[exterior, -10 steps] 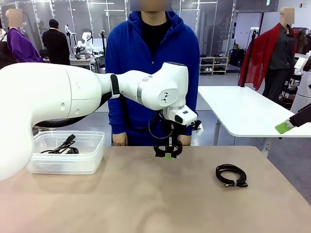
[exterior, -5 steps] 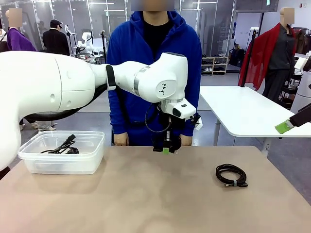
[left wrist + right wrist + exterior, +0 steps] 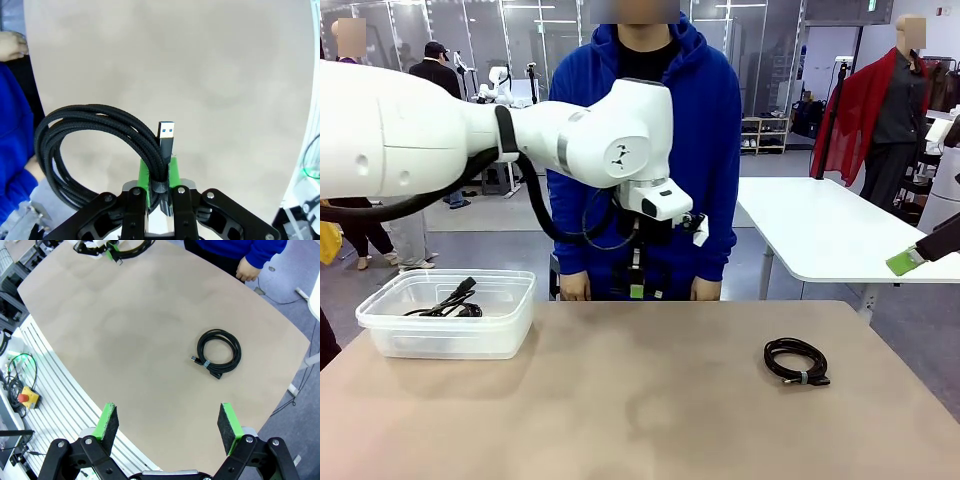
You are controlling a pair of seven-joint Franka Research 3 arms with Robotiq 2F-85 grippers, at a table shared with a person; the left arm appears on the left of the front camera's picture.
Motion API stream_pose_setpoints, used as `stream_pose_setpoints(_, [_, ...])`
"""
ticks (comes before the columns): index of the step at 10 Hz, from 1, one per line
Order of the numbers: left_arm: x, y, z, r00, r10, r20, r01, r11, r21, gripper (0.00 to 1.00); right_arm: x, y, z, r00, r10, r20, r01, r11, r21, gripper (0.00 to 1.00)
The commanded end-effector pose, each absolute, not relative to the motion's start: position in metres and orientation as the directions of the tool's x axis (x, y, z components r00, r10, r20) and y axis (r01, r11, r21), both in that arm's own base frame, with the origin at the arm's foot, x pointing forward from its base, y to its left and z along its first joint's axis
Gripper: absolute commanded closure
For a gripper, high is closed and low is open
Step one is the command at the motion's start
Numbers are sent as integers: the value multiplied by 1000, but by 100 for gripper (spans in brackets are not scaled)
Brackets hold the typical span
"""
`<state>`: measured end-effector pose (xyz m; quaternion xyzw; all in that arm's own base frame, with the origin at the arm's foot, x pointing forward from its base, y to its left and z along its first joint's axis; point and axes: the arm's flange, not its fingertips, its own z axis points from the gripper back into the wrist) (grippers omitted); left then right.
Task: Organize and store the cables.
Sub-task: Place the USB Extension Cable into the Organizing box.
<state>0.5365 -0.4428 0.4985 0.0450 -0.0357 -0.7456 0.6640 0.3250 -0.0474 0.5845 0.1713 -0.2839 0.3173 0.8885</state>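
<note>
Table [image 3: 620,420] is matte beige w/ rounded edges. A clear rect plastic tub [image 3: 440,340] sits by its left edge, far side, w/ a thin black cord [image 3: 448,303] lying in it. Left gripper [image 3: 159,167] is clamped on a braided black coil [image 3: 100,116], up in the air over the far edge. Imo it's the carry step: next move needs a swing left over the tub, then let go. Right gripper [image 3: 169,420] hangs wide open, nothing in it. A smoother black coil [image 3: 235,354] w/ a small tie lies near the right edge, prob next. The held coil's shiny USB plug [image 3: 166,131] pokes up by the green pads.
</note>
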Motion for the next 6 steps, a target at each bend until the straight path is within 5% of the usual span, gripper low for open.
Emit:
stream_pose_setpoints(1, [520, -401, 494, -126, -991, 50, 980, -117, 159, 85, 325, -48, 587, 647, 457, 610, -653, 745, 135, 0])
stream_pose_setpoints(6, [524, -313, 507, -23, -988, 151, 974, 12, 228, 85, 325, -48, 587, 647, 457, 610, -653, 745, 135, 0])
